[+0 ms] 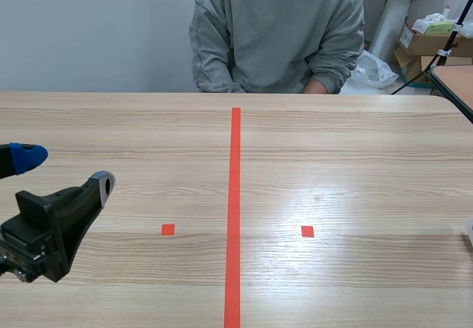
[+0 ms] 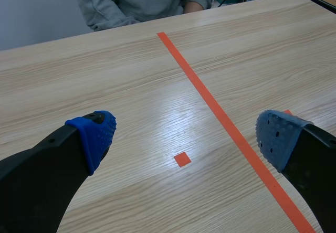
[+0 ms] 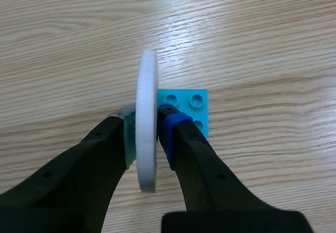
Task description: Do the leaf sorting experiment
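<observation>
At lower left, left jaws gape empty; right jaws pinch a white disc [image 3: 146,86] by a turquoise brick [image 3: 190,103]: set it down squarely.

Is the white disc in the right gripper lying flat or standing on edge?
On edge: the white disc shows only its thin rim to the right wrist view, pinched upright between the pads of the right gripper.

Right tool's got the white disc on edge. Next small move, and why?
Probably carry it inward, toward the red square mark right of the tape line. The right tool is shut on the white disc, held on edge beside a cyan brick. The left tool is open, holding nothing, and no leaves are in view, so placing the disc likely comes first.
</observation>
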Tool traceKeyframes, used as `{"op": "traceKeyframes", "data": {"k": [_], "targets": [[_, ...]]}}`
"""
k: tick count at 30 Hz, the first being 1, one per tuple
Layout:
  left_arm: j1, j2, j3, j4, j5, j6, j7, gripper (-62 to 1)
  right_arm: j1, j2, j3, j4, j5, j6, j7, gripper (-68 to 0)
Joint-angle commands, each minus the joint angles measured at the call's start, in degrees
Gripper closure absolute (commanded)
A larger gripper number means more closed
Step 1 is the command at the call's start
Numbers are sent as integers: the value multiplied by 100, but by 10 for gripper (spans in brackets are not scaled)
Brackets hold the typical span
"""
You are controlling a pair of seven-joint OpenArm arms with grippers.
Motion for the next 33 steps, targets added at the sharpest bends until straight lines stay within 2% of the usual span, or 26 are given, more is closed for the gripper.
{"op": "traceKeyframes", "data": {"k": [1,4,6,9,13,16,23,25,28,33], "targets": [[-17,26,15,83,-35,7,-79,-572,-11,85,7,55,57,2,76,-119],[-17,26,15,83,-35,7,-79,-572,-11,85,7,55,59,2,76,-144],[-17,26,15,83,-35,7,-79,-572,-11,85,7,55,59,2,76,-184],[-17,26,15,83,-35,7,-79,-572,-11,85,7,55,59,0,76,-305],[-17,26,15,83,-35,7,-79,-572,-11,85,7,55,61,4,81,-507],[-17,26,15,83,-35,7,-79,-572,-11,85,7,55,61,4,85,-601],[-17,26,15,83,-35,7,-76,-572,-11,90,7,55,107,28,184,-611],[-17,26,15,83,-35,7,-76,-572,-11,127,9,63,144,188,109,-610],[-15,26,15,83,-35,7,-74,-572,-13,232,13,122,442,422,-111,-611],[-15,26,15,83,-35,7,-74,-572,-15,501,24,356,935,975,-549,-611]]}}
